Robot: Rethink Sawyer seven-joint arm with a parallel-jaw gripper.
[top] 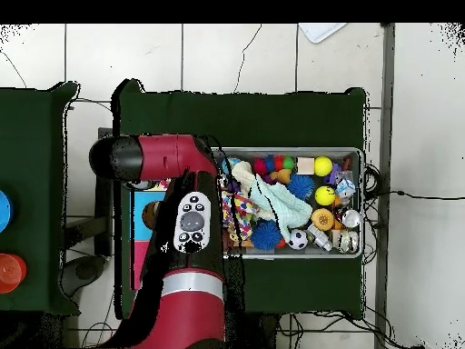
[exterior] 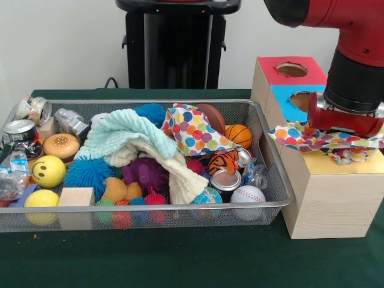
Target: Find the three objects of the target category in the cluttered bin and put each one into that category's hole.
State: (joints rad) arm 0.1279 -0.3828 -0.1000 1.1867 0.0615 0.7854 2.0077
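The wire mesh bin (exterior: 180, 209) holds a heap of toys and cloths; it also shows in the overhead view (top: 291, 151). One polka-dot cloth (exterior: 193, 131) lies bunched at the bin's back right, and shows in the overhead view (top: 240, 216). A second polka-dot cloth (exterior: 312, 139) is spread out under my gripper (exterior: 347, 123), right over the yellow-topped box (exterior: 367, 163). The cloth and gripper hide that box's hole. The cloth hides the gripper's tips. No third polka-dot cloth shows.
A blue-topped box (exterior: 288, 99) and a red-topped box (exterior: 292, 69) stand behind the yellow one. A mint-green and cream towel (exterior: 135, 139) drapes over the bin's middle. Balls, cans, a wooden block (exterior: 76, 197) and spiky toys fill the rest.
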